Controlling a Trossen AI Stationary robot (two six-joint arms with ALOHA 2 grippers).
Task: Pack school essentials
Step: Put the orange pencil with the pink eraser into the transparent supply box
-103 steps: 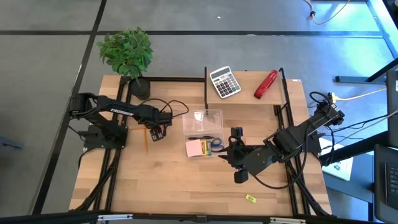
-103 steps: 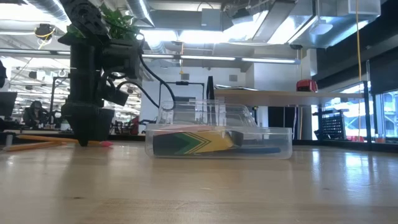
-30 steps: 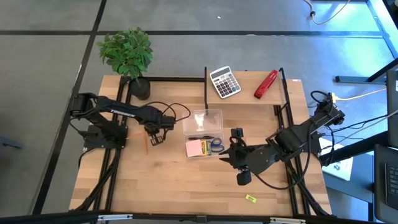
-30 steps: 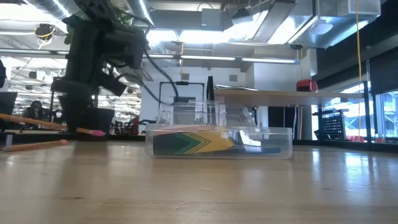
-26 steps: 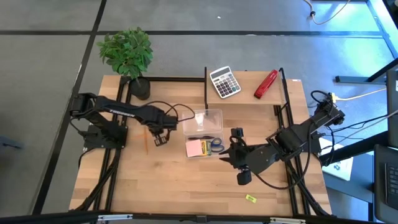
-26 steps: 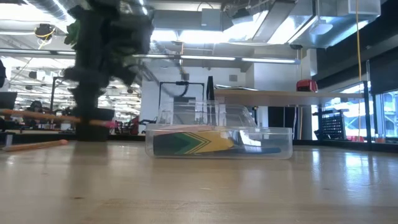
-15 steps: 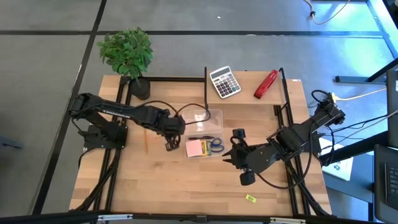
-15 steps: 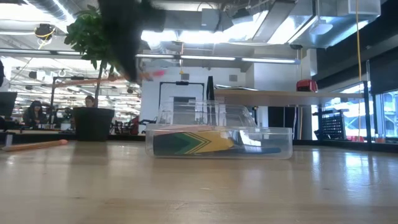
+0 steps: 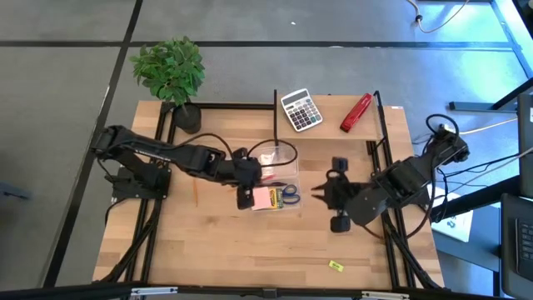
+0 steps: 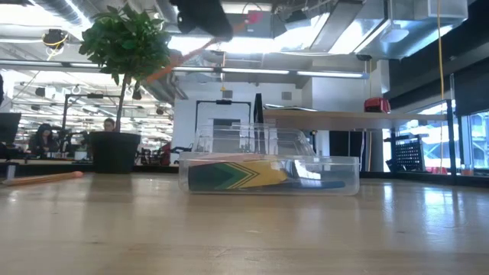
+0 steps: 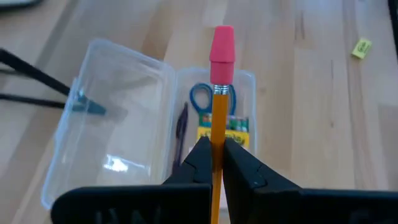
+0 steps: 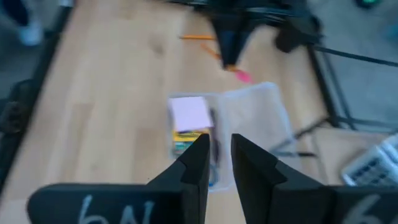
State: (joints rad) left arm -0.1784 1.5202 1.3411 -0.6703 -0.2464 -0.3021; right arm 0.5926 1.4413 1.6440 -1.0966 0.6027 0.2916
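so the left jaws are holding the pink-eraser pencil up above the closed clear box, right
Not quite: the clear box is open, its lid folded back, as the left wrist view shows. The left gripper does hold the pencil above it.

I see the clear case blocked from above by the left pincer at its near-left corner — bare counter lies in front; the right pincer hangs just right of it.
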